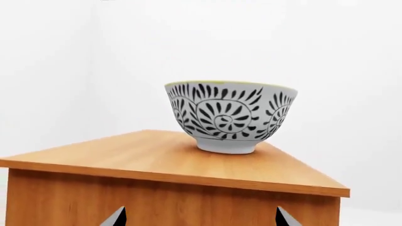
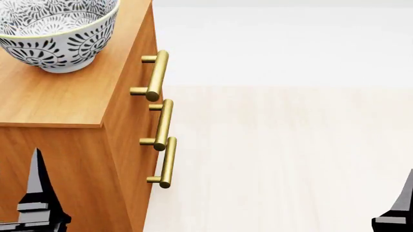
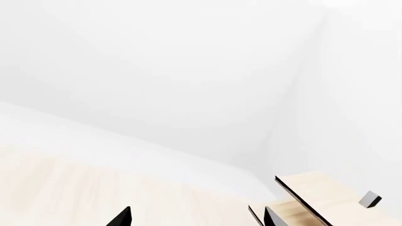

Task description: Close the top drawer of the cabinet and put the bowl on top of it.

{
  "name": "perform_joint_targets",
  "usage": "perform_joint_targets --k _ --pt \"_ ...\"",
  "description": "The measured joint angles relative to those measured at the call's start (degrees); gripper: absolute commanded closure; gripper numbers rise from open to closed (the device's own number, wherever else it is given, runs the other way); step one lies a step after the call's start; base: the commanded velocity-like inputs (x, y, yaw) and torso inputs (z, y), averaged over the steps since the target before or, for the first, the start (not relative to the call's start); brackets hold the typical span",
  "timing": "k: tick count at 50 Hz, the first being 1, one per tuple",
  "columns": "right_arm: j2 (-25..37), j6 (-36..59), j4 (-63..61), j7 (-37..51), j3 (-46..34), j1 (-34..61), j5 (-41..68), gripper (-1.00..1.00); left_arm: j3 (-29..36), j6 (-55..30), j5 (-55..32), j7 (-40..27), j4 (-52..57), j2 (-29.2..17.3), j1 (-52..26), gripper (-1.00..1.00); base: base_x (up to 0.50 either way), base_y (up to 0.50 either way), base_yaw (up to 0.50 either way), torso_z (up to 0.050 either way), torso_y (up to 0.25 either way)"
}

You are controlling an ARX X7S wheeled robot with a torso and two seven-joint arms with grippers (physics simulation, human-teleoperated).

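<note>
bowl [image 2: 55, 34] upright on cabinet [image 2: 58, 96] | handles horizontal | both claws apparently spread, empty

Pale shelf [image 3: 326, 193] beyond parted fingers [image 3: 120, 217]

**No readable text**

No words, labels, brands, numbers or signs can be read in any view. The bowl [image 1: 230, 116] carries only a dark floral pattern, and the cabinet [image 2: 58, 99] shows plain wood grain with unmarked brass handles.
</note>
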Motion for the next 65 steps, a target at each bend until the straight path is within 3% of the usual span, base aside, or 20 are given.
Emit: perform_joint_targets --k 65 --pt "1.21 5.03 -8.64 2.78 2.84 1.71 -3.27 -1.0 -1.71 0.83 0.28 -2.34 7.39 -2.53 2.67 -1.0 0.0 0.0 0.0 0.0 0.0"
